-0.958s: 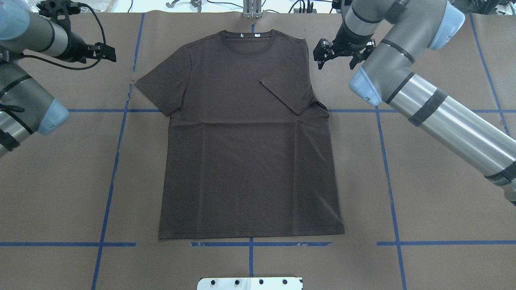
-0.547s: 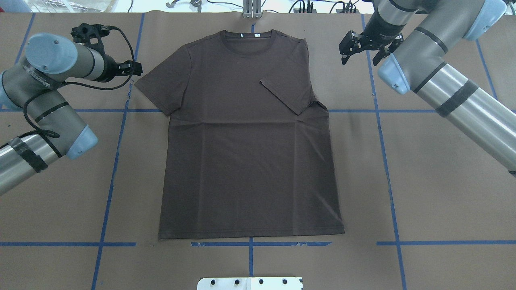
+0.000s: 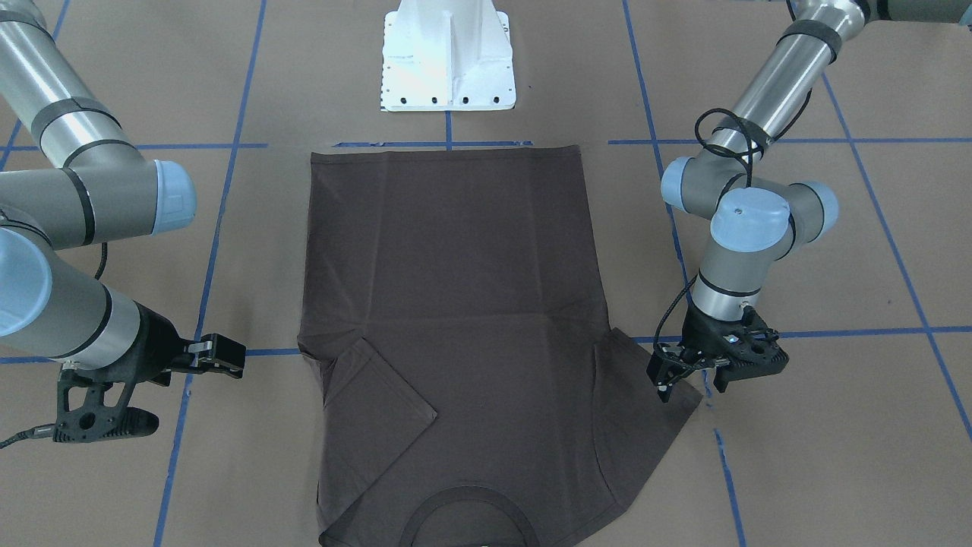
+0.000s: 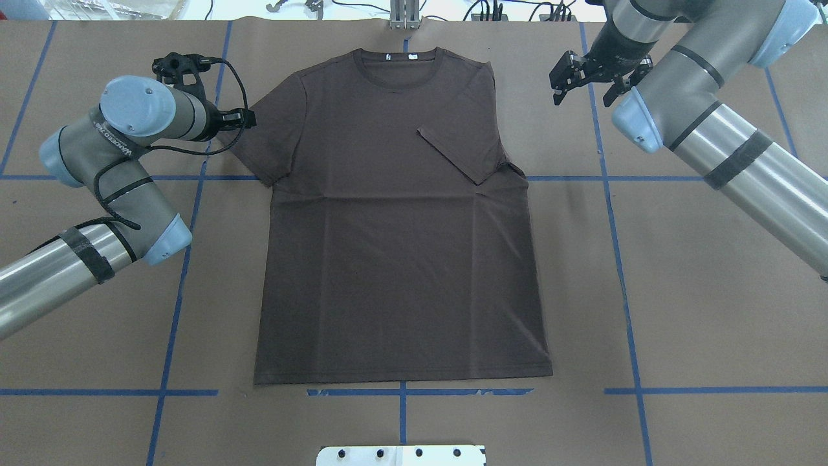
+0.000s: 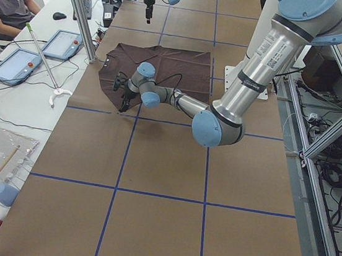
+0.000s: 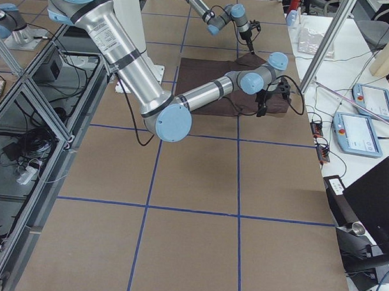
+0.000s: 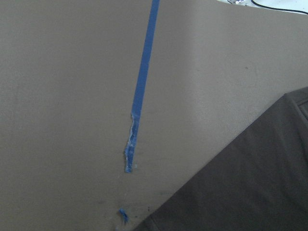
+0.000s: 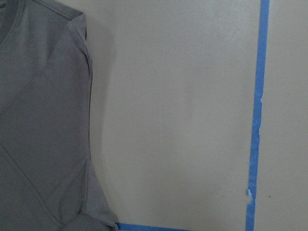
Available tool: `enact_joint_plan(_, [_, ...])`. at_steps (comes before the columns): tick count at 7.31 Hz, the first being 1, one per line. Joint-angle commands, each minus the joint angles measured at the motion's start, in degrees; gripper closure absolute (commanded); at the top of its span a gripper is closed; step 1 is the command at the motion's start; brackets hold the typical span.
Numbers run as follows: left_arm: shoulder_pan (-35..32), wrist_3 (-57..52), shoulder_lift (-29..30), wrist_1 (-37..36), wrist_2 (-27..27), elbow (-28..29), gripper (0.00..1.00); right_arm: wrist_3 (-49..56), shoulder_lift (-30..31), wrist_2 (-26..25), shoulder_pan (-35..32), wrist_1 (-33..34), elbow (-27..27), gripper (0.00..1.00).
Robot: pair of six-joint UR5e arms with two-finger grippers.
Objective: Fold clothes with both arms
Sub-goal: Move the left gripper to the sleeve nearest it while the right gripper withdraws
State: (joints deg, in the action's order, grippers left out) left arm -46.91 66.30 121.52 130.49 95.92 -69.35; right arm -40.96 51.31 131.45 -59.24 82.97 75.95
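The T-shirt point(image 4: 401, 259) lies flat on the brown paper point(image 4: 679, 291). The left gripper point(image 3: 689, 386), open and empty, is over the spread sleeve point(image 3: 645, 433); a thin pinch could slip. The right gripper point(image 4: 581, 97) hangs open, empty.

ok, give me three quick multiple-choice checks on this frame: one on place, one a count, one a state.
1. Where is the left gripper?
A) over the collar
B) at the spread sleeve's edge
C) by the hem

2. How many T-shirt sleeves are folded onto the body?
A) none
B) one
C) two

3. The right gripper is:
A) open over bare table
B) shut on a sleeve
C) shut on the hem

Key: 1 B, front view shows it at that sleeve's edge; 2 B, only one folded sleeve lies over the chest; 3 A, fingers apart, clear of the shirt.
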Motion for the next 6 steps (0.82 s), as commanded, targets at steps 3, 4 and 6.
enact_joint_plan(3, [0.24, -0.38, 0.12, 0.21, -0.21, 1.66, 0.08, -0.08, 0.19, -0.23, 0.18, -0.26, -0.10, 0.00])
enact_joint_plan(4, [0.24, -0.38, 0.12, 0.21, -0.30, 2.02, 0.09, -0.43, 0.10, -0.23, 0.18, -0.26, -0.01, 0.00])
enact_joint_plan(6, [0.24, -0.38, 0.21, 0.21, -0.21, 2.55, 0.16, -0.61, 0.10, -0.23, 0.27, -0.26, -0.01, 0.00])
